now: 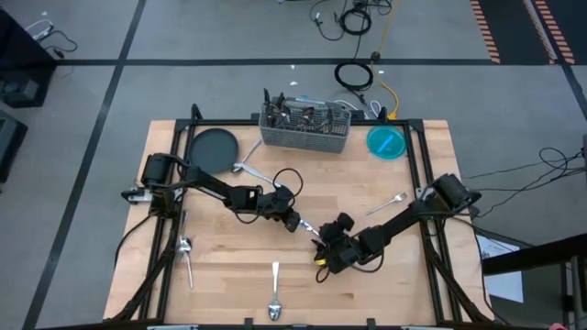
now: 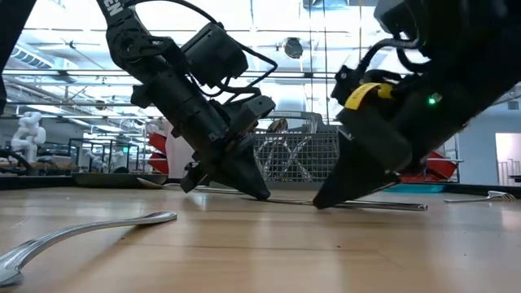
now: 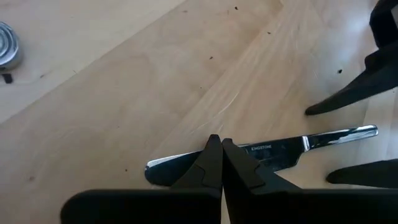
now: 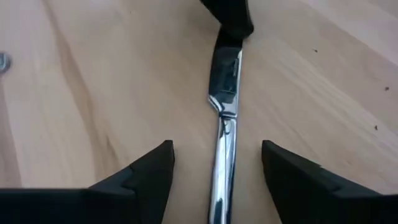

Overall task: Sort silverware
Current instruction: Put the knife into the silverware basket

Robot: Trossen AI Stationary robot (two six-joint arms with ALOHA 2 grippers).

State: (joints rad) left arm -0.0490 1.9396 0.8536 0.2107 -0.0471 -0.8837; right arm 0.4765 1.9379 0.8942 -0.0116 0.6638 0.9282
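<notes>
Partly hidden knife [image 4: 222, 134] under closed left end effector [image 3: 221, 147], between parted right end effector [image 4: 217, 158] fingers.

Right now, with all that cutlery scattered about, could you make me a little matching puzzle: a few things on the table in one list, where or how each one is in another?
Things:
1. knife
2. left gripper
3. right gripper
4. teal dish

States or places:
A. fingers spread open
B. lying flat on the wood between the two grippers
C. near the table's far edge, beside the mesh caddy
D. fingers shut together

Pairs: 1-B, 2-D, 3-A, 4-C
</notes>
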